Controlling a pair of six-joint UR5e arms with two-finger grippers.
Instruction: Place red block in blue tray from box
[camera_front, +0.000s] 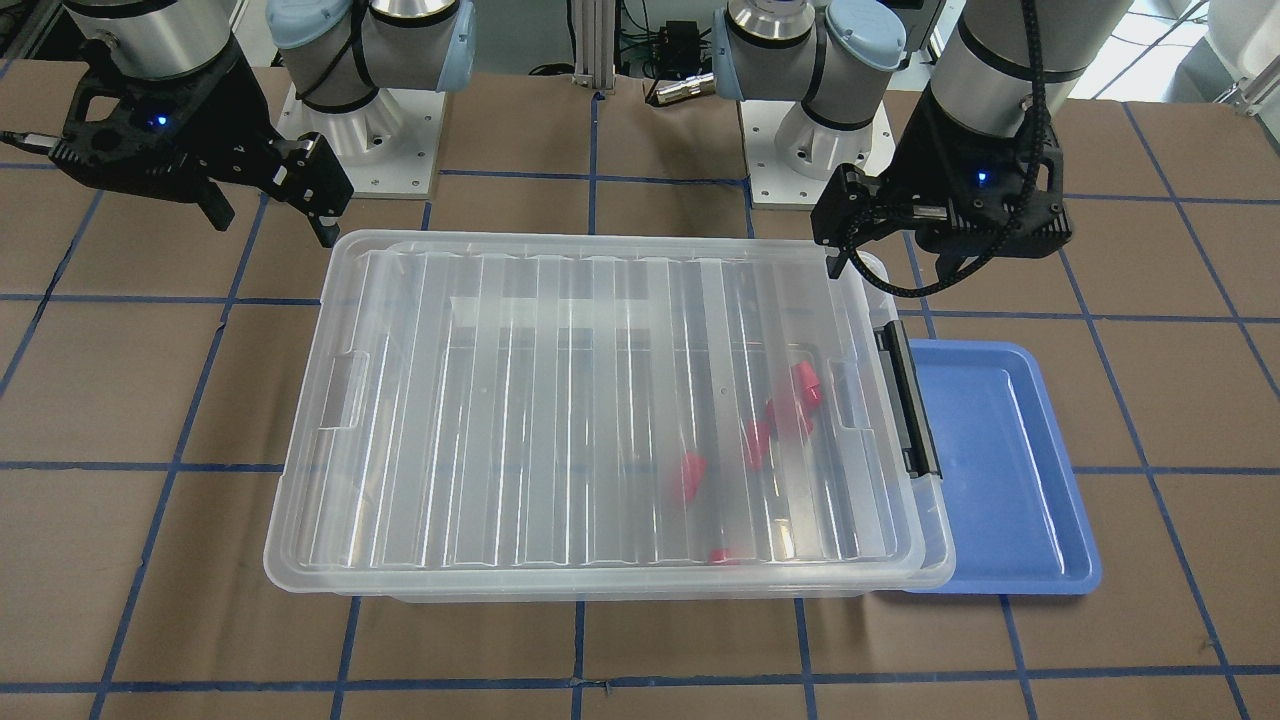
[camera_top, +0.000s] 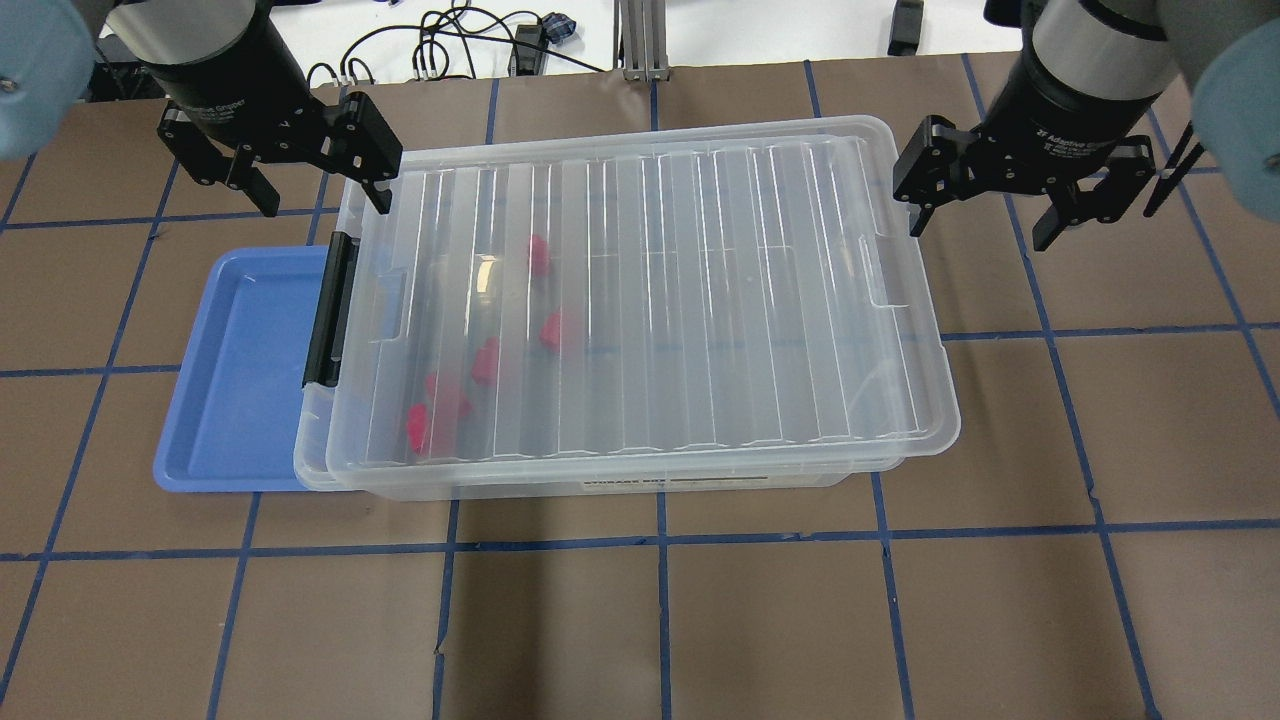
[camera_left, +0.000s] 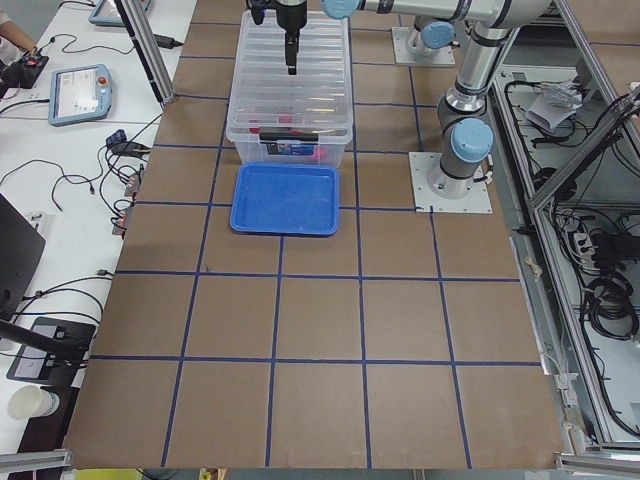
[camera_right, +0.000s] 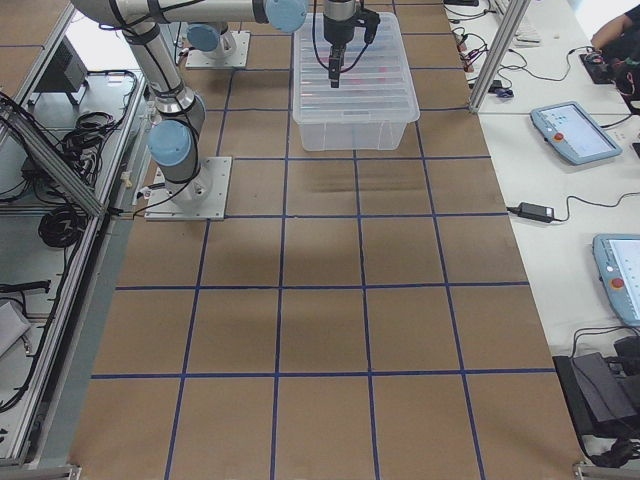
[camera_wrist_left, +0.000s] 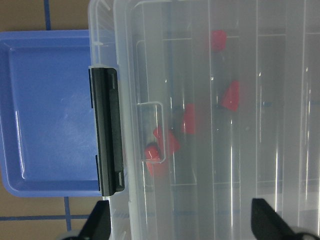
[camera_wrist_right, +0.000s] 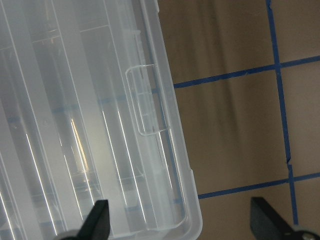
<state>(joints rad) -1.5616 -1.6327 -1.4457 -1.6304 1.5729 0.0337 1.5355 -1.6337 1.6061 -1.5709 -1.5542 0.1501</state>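
The table (camera_top: 640, 620) is brown board ruled into squares with blue tape; the two arm bases stand on white plates near its robot-side long edge; past the operators' long edge the side views show white benches with tablets and loose cables, and aluminium posts.

The box (camera_top: 640, 300) lies across the middle of the worktop, nearer the operators' edge, its ribbed lid (camera_top: 700, 250) on; a black latch clip (camera_top: 330, 310) sits on the end towards the worktop's left end; just beside that end lies the blue tray (camera_top: 240, 370), flat on the board.

The left gripper (camera_top: 325, 205) hangs above the latch end of the box, fingers spread and holding nothing; the right gripper (camera_top: 978, 232) hangs above the opposite end, likewise spread and unladen.

The red blocks (camera_top: 560, 330) are inside the box, in the half nearer the latch; the ribbed lid smears them, so their exact number and how they lie cannot be told; about five show.

The box's rim overhangs and hides the tray's nearest long edge; a label (camera_top: 660, 485) on the robot-side wall of the box is unreadable; both arms are cut off at the frame edges, and each wrist view catches only the dark fingertips along its bottom edge.
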